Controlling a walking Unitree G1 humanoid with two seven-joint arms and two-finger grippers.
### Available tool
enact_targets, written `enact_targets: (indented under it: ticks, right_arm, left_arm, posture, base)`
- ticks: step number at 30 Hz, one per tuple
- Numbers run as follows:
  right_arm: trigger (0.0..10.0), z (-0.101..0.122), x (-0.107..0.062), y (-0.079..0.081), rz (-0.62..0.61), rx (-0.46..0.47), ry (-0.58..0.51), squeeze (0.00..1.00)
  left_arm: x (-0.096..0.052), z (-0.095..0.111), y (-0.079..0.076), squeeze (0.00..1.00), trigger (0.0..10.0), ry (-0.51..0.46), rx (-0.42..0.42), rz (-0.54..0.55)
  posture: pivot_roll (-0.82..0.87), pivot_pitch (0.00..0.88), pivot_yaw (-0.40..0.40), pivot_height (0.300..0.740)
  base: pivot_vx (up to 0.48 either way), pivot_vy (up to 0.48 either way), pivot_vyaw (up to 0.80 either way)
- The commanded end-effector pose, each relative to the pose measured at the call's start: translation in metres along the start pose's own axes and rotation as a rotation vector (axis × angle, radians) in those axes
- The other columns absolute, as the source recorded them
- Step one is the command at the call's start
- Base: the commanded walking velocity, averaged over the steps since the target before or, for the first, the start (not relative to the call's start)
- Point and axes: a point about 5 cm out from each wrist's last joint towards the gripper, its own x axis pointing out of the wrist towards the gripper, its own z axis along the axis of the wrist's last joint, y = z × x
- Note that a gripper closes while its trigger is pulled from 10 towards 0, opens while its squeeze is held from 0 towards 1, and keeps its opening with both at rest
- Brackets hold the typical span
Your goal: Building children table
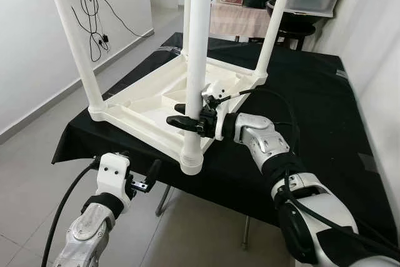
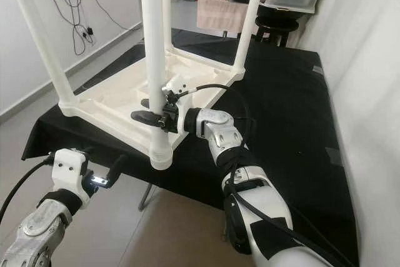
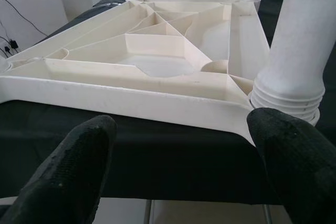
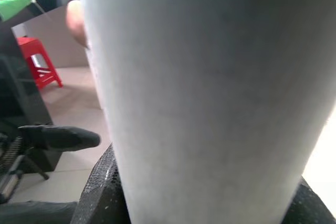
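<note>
The children's table [image 1: 156, 101] lies upside down on the black-draped counter [image 1: 300, 92], its ribbed white underside facing up and its legs standing in the corner sockets; the near leg [image 1: 197, 48] sits at the corner closest to the robot, at about 6 o'clock of the tabletop. It looks like moulded hollow plastic, so I judge it light and stiff, with smooth round legs that could slip or twist in a pinch; the best hold on a leg is low, just above the ribbed collar [image 1: 191, 156] where it enters the socket, while the tabletop itself is better taken by its rim. The right tool [image 1: 190, 123] is clamped on that near leg a little above the collar, its black fingers wrapped to either side of the tube, reaching in from about 3 o'clock of the leg. The left tool [image 1: 147, 176] is held higher than the counter edge at roughly 7 o'clock of the same corner, fingers [image 3: 79, 156] spread apart and holding nothing, pointed at the table's near rim [image 3: 131, 100] and just short of it. Pressing the leg home looks like the step in hand.
</note>
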Motion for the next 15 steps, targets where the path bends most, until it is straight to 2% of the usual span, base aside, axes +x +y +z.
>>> enact_targets:
  ticks: [1,2,3,4,6,7,8,10,11,15]
  right_arm:
    - [0.0,-0.013,-0.006,-0.006,-0.142,0.021,0.042,0.0]
    - [0.0,-0.025,-0.006,-0.01,-0.42,0.049,0.061,0.0]
    - [0.0,-0.025,-0.006,-0.01,-0.42,0.049,0.061,0.0]
    - [0.0,-0.048,0.001,0.012,-0.557,0.147,0.089,0.0]
    - [0.0,-0.048,0.001,0.012,-0.557,0.147,0.089,0.0]
    - [0.0,-0.058,0.006,0.029,-0.655,0.129,0.105,0.0]
    - [0.0,-0.061,0.009,0.036,-0.704,0.152,0.103,0.0]
    - [0.0,-0.061,0.014,0.037,-0.689,0.132,0.11,0.0]
    - [0.0,-0.06,0.016,0.032,-0.689,0.108,0.109,0.0]
    - [0.0,-0.059,0.018,0.028,-0.682,0.102,0.114,0.0]
  left_arm:
    - [-0.003,0.0,0.0,0.0,10.0,0.001,-0.005,0.0]
    - [-0.003,0.001,0.001,0.0,10.0,0.0,-0.004,0.001]
    - [-0.003,0.001,0.001,0.0,10.0,0.0,-0.004,0.001]
    - [-0.003,0.001,0.002,0.0,10.0,-0.001,-0.006,0.0]
    - [-0.003,0.001,0.002,0.0,10.0,-0.001,-0.006,0.0]
    - [-0.002,0.001,0.003,0.0,10.0,-0.001,-0.006,-0.001]
    - [0.0,0.001,0.003,0.0,10.0,0.001,-0.005,-0.002]
    - [0.001,0.001,0.004,0.0,10.0,0.002,-0.001,-0.003]
    - [0.003,0.001,0.004,0.0,10.0,0.003,0.002,-0.003]
    - [0.004,0.001,0.005,0.0,10.0,0.001,0.004,0.001]
  posture:
    - [-0.02,0.004,-0.072,0.74]
    - [-0.03,0.011,-0.065,0.74]
    - [-0.03,0.011,-0.065,0.74]
    - [-0.04,0.017,-0.044,0.74]
    - [-0.04,0.017,-0.044,0.74]
    - [-0.04,0.012,-0.035,0.74]
    - [-0.04,0.001,-0.031,0.74]
    - [-0.04,0.0,-0.041,0.74]
    - [-0.04,0.0,-0.047,0.74]
    - [-0.03,0.0,-0.05,0.74]
  base:
    - [0.0,0.0,0.0]
    - [0.0,0.0,0.0]
    - [0.0,0.0,0.0]
    - [0.0,0.0,0.0]
    - [0.0,0.0,0.0]
    - [0.0,0.0,0.0]
    - [0.0,0.0,0.0]
    - [0.0,0.0,0.0]
    - [0.0,0.0,0.0]
    - [0.0,0.0,0.0]
